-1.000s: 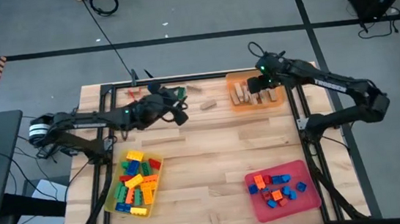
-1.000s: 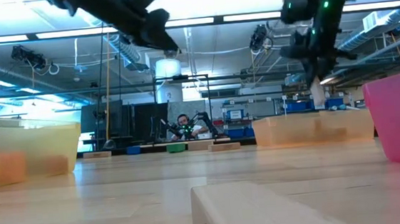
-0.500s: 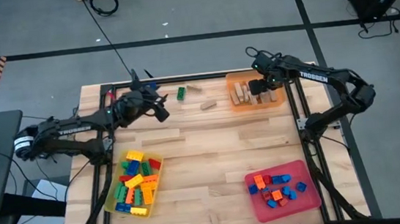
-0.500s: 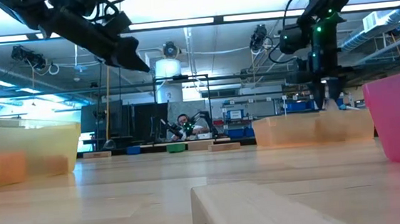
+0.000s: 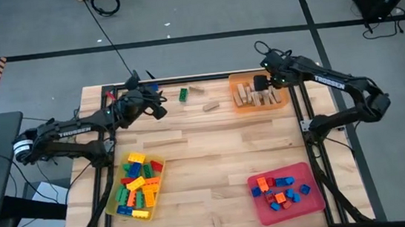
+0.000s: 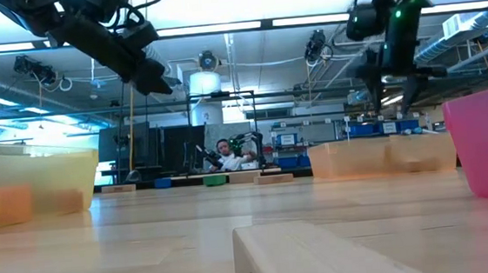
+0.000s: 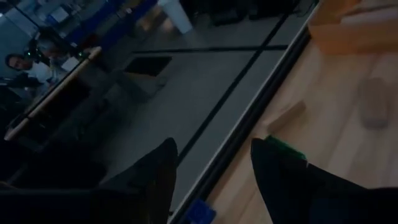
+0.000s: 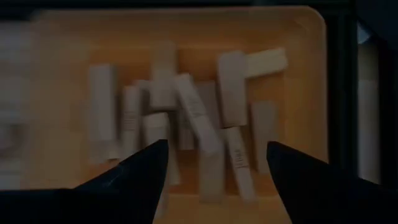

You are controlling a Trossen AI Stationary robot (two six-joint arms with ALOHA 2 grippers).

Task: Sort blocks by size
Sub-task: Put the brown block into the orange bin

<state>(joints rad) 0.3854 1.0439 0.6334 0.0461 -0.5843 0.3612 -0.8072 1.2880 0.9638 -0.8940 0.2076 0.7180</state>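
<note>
My right gripper [image 5: 261,83] hovers open over the orange tray [image 5: 284,100], holding nothing. Several tan wooden blocks [image 8: 193,118] lie flat in that tray below its fingers [image 8: 142,169]. My left gripper [image 5: 159,109] hangs open above the far left of the table, also holding nothing. A green block [image 5: 183,95] lies on the table just beyond it, beside one fingertip [image 7: 273,168] in the left wrist view. Two loose tan blocks [image 5: 196,90] [image 5: 210,107] rest flat on the table nearby. In the low view both grippers [image 6: 147,74] [image 6: 402,93] are well above the table.
A yellow tray [image 5: 158,183] of mixed coloured bricks sits near left. A pink-red tray [image 5: 311,201] of small blue, orange and red bricks sits near right. One tan block [image 5: 218,224] lies at the near edge. Bare wood [image 5: 221,149] lies between the trays.
My right gripper has sunk toward the orange tray and opened; the tan piece that hung below its fingers is gone from them. My left gripper has drawn back toward the table's left edge, away from the green block, staying open.
</note>
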